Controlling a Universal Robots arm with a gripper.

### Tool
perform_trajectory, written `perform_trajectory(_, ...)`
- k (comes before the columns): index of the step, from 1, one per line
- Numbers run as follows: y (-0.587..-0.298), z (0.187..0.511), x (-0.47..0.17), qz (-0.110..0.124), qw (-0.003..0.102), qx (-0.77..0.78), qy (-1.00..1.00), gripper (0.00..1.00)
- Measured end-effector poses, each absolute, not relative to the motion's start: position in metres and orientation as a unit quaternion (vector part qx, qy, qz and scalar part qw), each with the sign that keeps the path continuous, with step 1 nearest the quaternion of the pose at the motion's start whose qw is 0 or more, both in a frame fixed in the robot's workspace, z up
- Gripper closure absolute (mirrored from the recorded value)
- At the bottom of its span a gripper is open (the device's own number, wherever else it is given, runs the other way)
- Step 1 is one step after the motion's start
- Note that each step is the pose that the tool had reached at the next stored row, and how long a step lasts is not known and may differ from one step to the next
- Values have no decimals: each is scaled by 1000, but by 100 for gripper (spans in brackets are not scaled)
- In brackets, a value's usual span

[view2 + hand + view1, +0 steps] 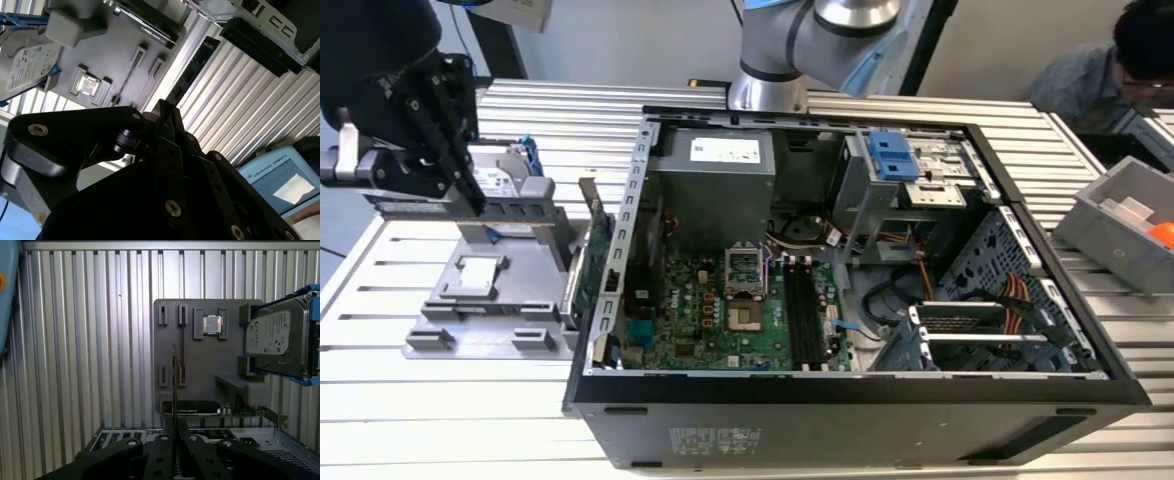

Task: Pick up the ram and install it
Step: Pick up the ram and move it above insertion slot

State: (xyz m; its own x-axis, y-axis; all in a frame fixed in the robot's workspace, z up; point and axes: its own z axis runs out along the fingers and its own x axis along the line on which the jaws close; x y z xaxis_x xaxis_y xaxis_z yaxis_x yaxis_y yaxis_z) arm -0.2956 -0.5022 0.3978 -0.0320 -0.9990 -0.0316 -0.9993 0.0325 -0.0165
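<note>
A ribbed metal table (75,340) lies under everything. Nearest, the gripper (174,429) is clenched on the ram (174,385), held edge-on over the grey holder (200,355). The ram looks light, stiff and fragile. I think its bare edges are safer to pinch than the chips.

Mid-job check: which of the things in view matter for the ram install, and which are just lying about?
Job: ram, clamped in the gripper; motherboard slots in the open case.
Lying about: hard drive; processor chip; expansion card; grey bin.
</note>
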Motion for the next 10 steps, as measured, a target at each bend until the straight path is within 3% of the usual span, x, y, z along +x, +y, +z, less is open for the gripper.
perform_trajectory(10,-502,398,-278,5,17,-696,718,100)
